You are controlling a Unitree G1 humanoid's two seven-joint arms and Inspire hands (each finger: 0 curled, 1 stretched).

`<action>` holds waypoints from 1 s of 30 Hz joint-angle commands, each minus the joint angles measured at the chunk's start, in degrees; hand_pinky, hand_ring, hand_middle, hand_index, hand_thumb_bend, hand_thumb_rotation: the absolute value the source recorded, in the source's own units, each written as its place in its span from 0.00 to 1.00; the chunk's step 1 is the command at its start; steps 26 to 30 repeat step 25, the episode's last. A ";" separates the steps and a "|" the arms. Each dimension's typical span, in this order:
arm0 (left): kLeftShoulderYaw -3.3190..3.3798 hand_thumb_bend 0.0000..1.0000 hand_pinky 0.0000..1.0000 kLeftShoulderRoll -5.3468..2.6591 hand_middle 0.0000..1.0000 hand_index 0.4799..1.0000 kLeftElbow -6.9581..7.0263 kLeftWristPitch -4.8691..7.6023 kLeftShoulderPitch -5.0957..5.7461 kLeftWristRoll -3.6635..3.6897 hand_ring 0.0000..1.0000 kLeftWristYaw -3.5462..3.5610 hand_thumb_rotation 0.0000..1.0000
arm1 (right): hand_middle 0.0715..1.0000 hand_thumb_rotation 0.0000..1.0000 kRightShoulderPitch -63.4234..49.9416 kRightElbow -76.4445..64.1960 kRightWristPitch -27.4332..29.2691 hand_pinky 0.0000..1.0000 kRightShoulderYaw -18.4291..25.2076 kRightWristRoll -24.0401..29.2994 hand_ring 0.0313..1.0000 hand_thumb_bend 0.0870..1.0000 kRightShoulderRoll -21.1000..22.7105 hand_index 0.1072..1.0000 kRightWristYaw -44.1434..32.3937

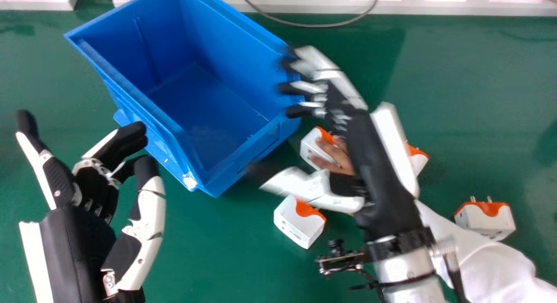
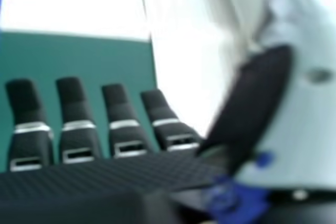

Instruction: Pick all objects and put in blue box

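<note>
My right hand [image 1: 354,129], blurred, is open beside and partly over the right rim of the blue box [image 1: 230,46], with nothing seen in it. In the right hand view the fingers of my right hand [image 2: 79,142] are straight. White-and-orange plug adapters lie on the green table: one [image 1: 300,224] below the thumb, one [image 1: 310,148] by the box's right corner under a person's hand [image 1: 337,157], one [image 1: 417,160] partly hidden behind my right hand, and one [image 1: 485,218] farther right. Left of the box's near corner, my left hand [image 1: 74,242] stands nearly closed, holding nothing.
A person's white sleeve [image 1: 483,259] crosses the lower right, behind my right wrist. White trays [image 1: 313,5] line the far table edge, with a grey cable [image 1: 304,25] looping in front. Green tabletop [image 1: 217,259] stretches between my arms.
</note>
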State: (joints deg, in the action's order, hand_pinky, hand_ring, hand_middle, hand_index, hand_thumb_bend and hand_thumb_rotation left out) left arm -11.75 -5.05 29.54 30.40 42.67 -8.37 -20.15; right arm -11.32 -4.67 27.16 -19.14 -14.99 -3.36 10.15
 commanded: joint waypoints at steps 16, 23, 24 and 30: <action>-1.24 0.29 0.66 -2.21 0.70 0.46 0.51 1.17 0.18 -0.14 0.71 0.11 0.00 | 1.00 1.00 1.38 8.15 3.42 0.96 -6.70 11.53 1.00 0.60 -9.07 1.00 7.63; -1.02 0.29 0.66 -2.16 0.70 0.46 0.54 0.97 -0.09 0.08 0.71 0.18 0.00 | 1.00 1.00 2.06 8.10 3.32 0.96 -7.27 10.98 1.00 0.60 -8.29 1.00 9.11; -0.97 0.29 0.66 -2.11 0.70 0.46 0.50 1.03 -0.17 0.09 0.72 0.22 0.00 | 1.00 1.00 2.14 8.10 3.27 0.96 -7.33 10.82 1.00 0.60 -8.19 1.00 9.32; -0.94 0.29 0.66 -2.08 0.70 0.46 0.46 1.11 -0.25 0.11 0.72 0.25 0.00 | 1.00 1.00 2.19 8.03 3.18 0.95 -7.39 10.73 1.00 0.60 -8.10 1.00 9.48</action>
